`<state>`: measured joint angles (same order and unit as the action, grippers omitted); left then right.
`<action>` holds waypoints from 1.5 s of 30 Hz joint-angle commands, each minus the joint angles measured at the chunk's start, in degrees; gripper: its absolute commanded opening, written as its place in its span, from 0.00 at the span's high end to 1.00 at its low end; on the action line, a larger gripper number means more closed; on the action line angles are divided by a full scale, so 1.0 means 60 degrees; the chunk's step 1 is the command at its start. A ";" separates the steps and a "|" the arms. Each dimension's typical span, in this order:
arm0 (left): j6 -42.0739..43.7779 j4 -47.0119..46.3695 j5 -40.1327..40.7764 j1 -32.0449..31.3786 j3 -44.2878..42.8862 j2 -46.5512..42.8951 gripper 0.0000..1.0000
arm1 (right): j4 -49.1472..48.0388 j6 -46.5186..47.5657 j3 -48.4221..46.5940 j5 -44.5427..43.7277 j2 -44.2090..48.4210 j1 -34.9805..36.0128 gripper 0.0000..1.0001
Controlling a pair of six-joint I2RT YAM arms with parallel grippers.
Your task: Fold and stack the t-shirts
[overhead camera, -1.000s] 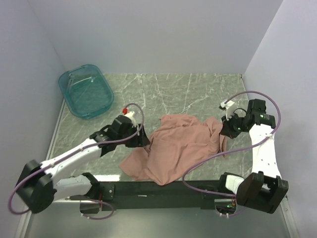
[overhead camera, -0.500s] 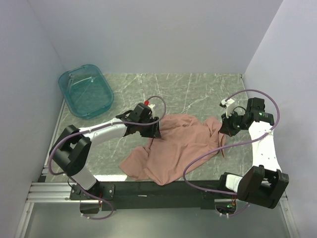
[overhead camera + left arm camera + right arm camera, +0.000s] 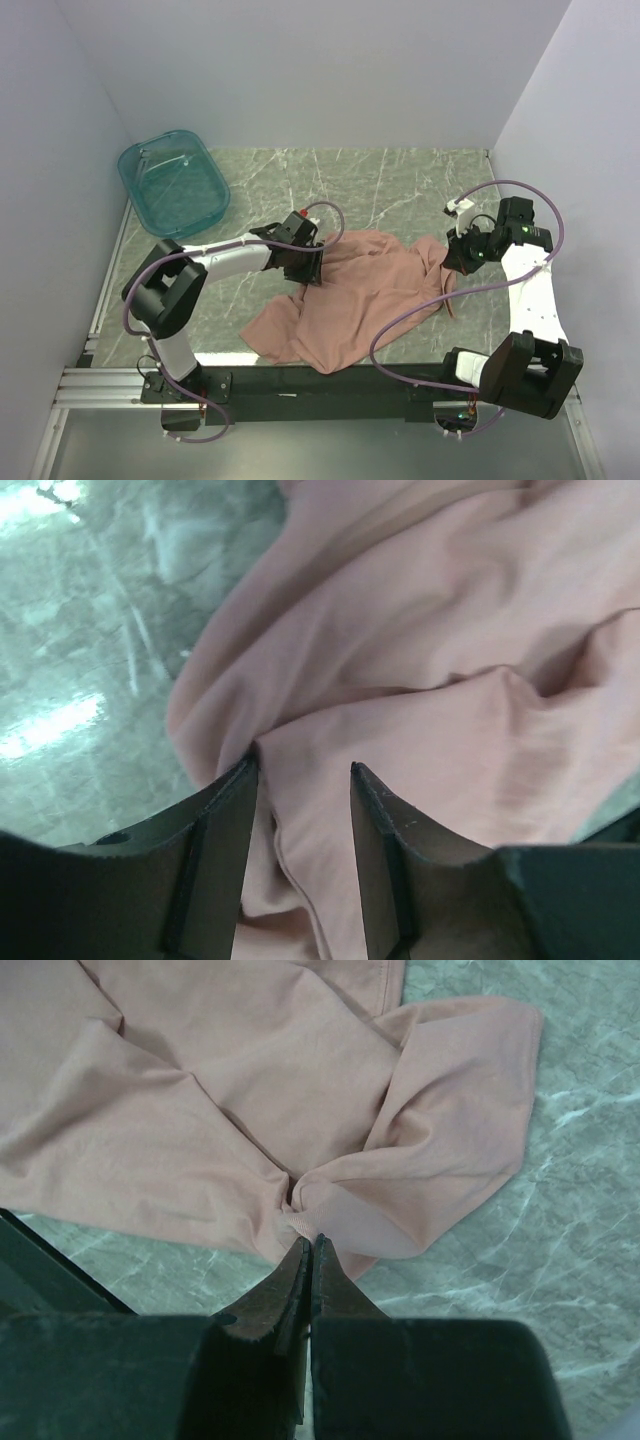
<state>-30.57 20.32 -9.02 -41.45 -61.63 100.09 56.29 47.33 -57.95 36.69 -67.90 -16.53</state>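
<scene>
A dusty-pink t-shirt (image 3: 350, 295) lies crumpled in the middle of the green marble table (image 3: 380, 190). My left gripper (image 3: 308, 268) is down at the shirt's upper left edge. In the left wrist view the left gripper (image 3: 303, 765) is open, its jaws apart with a fold and hem of the t-shirt (image 3: 450, 680) lying between them. My right gripper (image 3: 450, 263) is at the shirt's right side. In the right wrist view the right gripper (image 3: 310, 1242) is shut, pinching a bunched bit of the t-shirt (image 3: 200, 1090) at its tips.
A translucent teal tub (image 3: 175, 183) stands at the back left corner. Grey walls close the table in on the left, back and right. A purple cable loops from each arm over the near side of the table.
My left arm came down onto the shirt's left edge, and its jaws narrowed. The right arm and its pinch on the shirt stayed put.
</scene>
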 commanded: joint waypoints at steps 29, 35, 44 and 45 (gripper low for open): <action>0.0568 0.0379 0.2468 -0.0123 -0.0774 -0.3228 1.00 | 0.0417 -0.0520 -0.2554 0.0140 -0.0357 -0.0027 1.00; 0.0524 0.0451 0.3698 0.0112 -0.0497 -0.5605 1.00 | 0.0345 -0.1369 -0.3553 -0.0108 -0.0929 0.0338 1.00; 0.0582 0.1141 0.6174 0.0258 -0.0334 -0.8609 1.00 | -0.0198 -0.1795 -0.4971 -0.0899 -0.1398 0.0485 1.00; 0.0829 0.1053 0.6408 0.0258 -0.0422 -0.8756 1.00 | -0.0125 -0.1737 -0.5192 -0.0943 -0.1442 0.0485 1.00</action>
<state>-27.90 27.33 21.43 -40.32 -63.00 51.31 57.56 37.67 -83.20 32.69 -76.47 -13.74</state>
